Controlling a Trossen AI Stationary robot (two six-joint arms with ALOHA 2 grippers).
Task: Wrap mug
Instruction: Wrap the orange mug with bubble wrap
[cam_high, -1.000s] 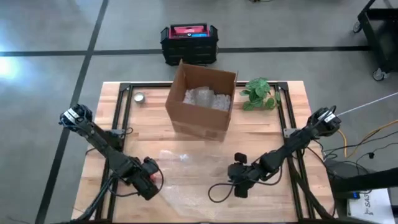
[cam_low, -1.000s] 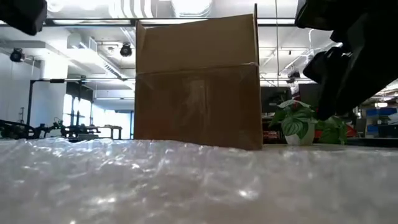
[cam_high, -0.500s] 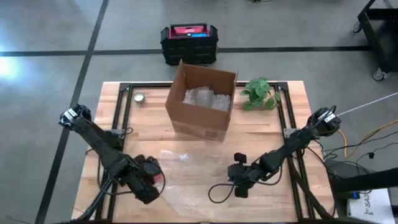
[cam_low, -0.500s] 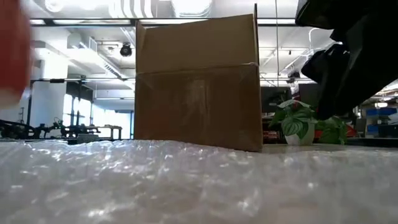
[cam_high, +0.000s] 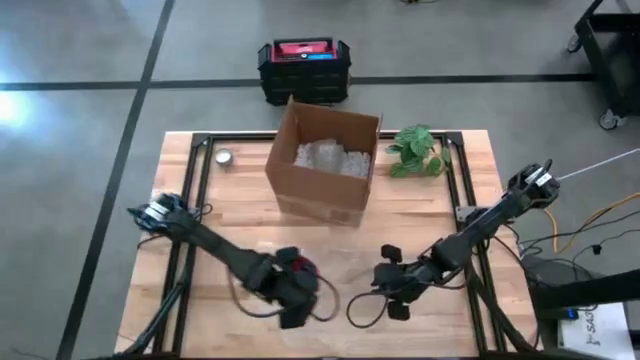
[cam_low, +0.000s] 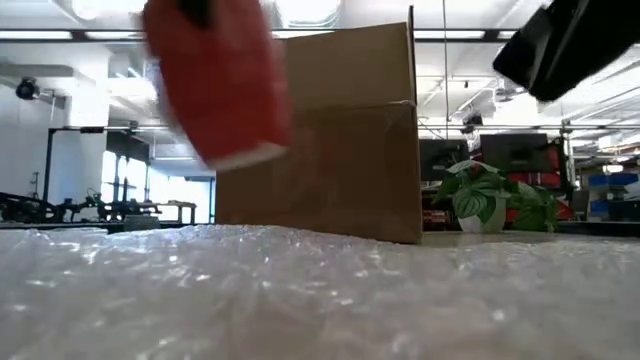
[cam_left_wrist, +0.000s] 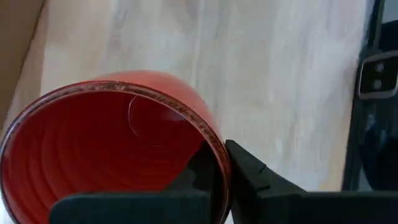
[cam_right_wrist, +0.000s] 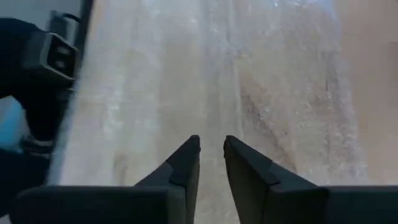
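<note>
Over the bubble wrap (cam_low: 320, 290) at the table's near edge, the left gripper (cam_high: 292, 288) holds the red mug (cam_left_wrist: 112, 146) off the surface, fingers clamped on its rim. Just beside it, the right gripper (cam_right_wrist: 210, 163) hovers with fingers slightly apart, holding nothing. Beyond stand the cardboard box (cam_high: 325, 162) and a small plant (cam_high: 417, 150).

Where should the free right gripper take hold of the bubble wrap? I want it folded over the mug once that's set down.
Probably the bubble wrap's right edge, near the right gripper, coming in low from the right. The sheet lies flat, so only an edge offers a lip. The left gripper holds the red mug above it.
</note>
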